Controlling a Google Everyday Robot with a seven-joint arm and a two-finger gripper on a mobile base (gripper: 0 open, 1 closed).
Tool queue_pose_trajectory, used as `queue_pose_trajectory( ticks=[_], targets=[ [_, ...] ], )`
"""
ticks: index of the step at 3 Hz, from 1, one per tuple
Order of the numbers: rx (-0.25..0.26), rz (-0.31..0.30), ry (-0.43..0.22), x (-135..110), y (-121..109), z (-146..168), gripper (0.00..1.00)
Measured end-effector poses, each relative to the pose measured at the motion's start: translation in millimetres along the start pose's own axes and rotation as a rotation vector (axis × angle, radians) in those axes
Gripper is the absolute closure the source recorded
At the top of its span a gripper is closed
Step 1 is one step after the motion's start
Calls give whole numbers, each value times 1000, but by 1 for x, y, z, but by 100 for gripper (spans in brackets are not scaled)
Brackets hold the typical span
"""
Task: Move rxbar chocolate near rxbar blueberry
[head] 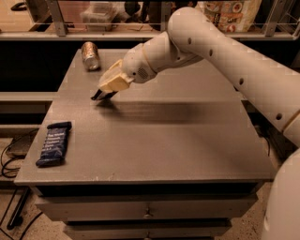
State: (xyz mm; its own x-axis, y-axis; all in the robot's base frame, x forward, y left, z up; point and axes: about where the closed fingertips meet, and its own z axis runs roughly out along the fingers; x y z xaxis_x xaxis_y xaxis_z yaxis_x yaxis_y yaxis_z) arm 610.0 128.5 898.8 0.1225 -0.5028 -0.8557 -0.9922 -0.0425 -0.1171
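The rxbar blueberry [54, 143], a navy-blue wrapped bar with pale text, lies flat near the front left edge of the grey table [178, 140]. My gripper [107, 90] hangs just above the table's left-middle part, behind the blue bar and a little to its right. Its cream fingers are shut on the rxbar chocolate [99, 95], a thin black bar whose end sticks out below and to the left of the fingertips. Most of the black bar is hidden by the fingers.
A metal can [90, 55] lies on its side at the table's back left corner. A shelf with railing and boxes [225, 14] runs behind the table. Cables [9, 159] lie on the floor to the left.
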Motion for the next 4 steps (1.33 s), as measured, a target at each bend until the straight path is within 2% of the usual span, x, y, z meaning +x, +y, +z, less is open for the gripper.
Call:
queue_pose_trajectory(
  ticks=[1,2,3,4],
  targets=[
    [-128,-20,-23,-5,42,28,84],
    [-216,-10,-30,1,72,46,61],
    [-271,3,-38,4,91,54,37],
    [-302,10,-44,6,101,57,13]
  ],
)
